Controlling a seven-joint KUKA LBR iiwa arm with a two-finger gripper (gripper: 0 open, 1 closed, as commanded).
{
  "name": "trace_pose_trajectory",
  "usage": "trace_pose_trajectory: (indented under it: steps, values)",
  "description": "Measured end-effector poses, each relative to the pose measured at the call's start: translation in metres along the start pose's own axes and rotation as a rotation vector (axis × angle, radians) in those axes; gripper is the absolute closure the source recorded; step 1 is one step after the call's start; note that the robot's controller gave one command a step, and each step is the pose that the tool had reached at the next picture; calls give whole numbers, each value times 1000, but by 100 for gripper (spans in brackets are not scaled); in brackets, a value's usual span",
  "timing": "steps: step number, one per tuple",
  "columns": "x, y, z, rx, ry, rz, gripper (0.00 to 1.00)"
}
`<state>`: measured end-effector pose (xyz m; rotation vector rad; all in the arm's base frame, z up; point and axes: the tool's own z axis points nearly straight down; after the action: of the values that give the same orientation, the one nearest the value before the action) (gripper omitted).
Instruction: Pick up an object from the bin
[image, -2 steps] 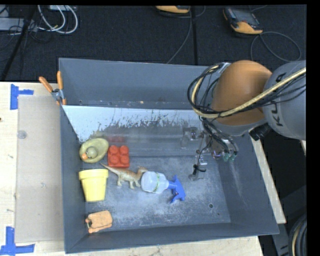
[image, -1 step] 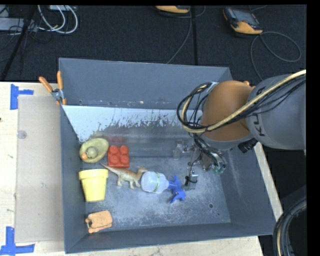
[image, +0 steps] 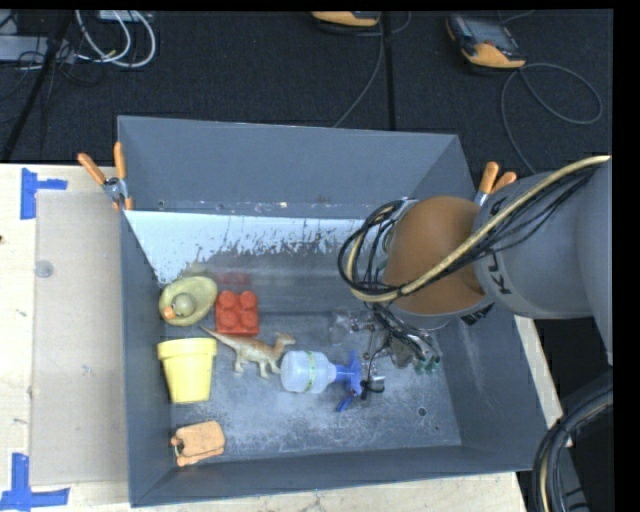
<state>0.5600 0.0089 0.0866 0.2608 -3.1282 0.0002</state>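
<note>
A dark floor (image: 250, 70) with loose cables (image: 560, 95) lies behind the grey metal bin (image: 290, 170), which takes up the middle of the frame.

The bin's contents sit mostly in its left half, spread out and not heaped. Largest is a yellow cup (image: 187, 368) at the left, standing with its mouth up. To its right, near the lower middle of the bin floor, a pale bottle (image: 308, 372) lies on its side, with a blue end (image: 347, 384) pointing right. Above the cup is a red block (image: 237, 312) with studs on top, and just left of it a rounded green and yellow toy (image: 187, 299). A tan dinosaur (image: 255, 350) lies between the block and the bottle, close to the cup. A small tan tag (image: 200, 440) lies alone at the lower left corner.

The grey arm (image: 560, 250) enters from the right edge and bends down into the bin, its wrist under a brown cover (image: 430, 255) ringed by black and yellow wiring. The gripper (image: 372, 378) hangs low over the bin floor, right beside the bottle's blue end. Whether the claw is wide, narrow or gripping that end cannot be told.
</note>
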Motion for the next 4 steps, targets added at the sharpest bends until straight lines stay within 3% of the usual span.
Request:
trace_pose_trajectory:
  steps: [1, 2, 3, 4]
  values:
    - [-13, 9, 15, -1, 5, 197, 100]
    - [-13, 9, 15, -1, 5, 196, 100]
    - [-10, 9, -106, -1, 4, 194, 100]
    - [-10, 10, -106, -1, 5, 194, 100]
